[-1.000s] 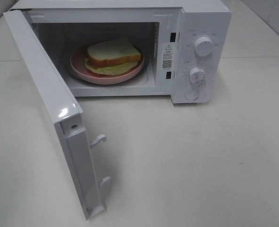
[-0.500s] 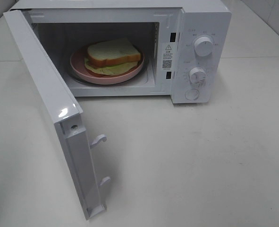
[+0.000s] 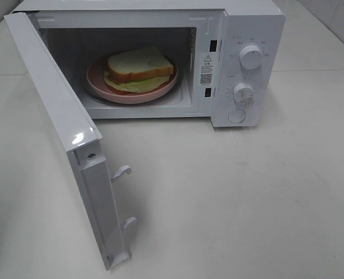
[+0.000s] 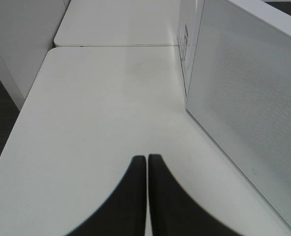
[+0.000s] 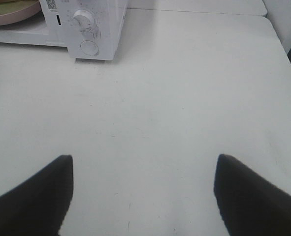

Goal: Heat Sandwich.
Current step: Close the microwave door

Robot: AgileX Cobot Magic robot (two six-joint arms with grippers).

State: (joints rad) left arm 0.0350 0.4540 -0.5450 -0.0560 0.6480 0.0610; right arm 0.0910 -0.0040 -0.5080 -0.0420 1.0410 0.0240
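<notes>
Resting on a round pink plate (image 3: 95,75) inside the open white microwave (image 3: 259,26) is the pale stacked sandwich (image 3: 139,65). The left gripper (image 4: 147,162) is closed, the right gripper (image 5: 144,158) spread wide.

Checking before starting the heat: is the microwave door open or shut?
Open: the door is swung wide, showing the sandwich on its plate inside.

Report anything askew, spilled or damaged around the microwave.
Nothing spilled or damaged. The sandwich sits on the pink plate inside the microwave, its green filling poking out past the bread; the door stands wide open.
</notes>
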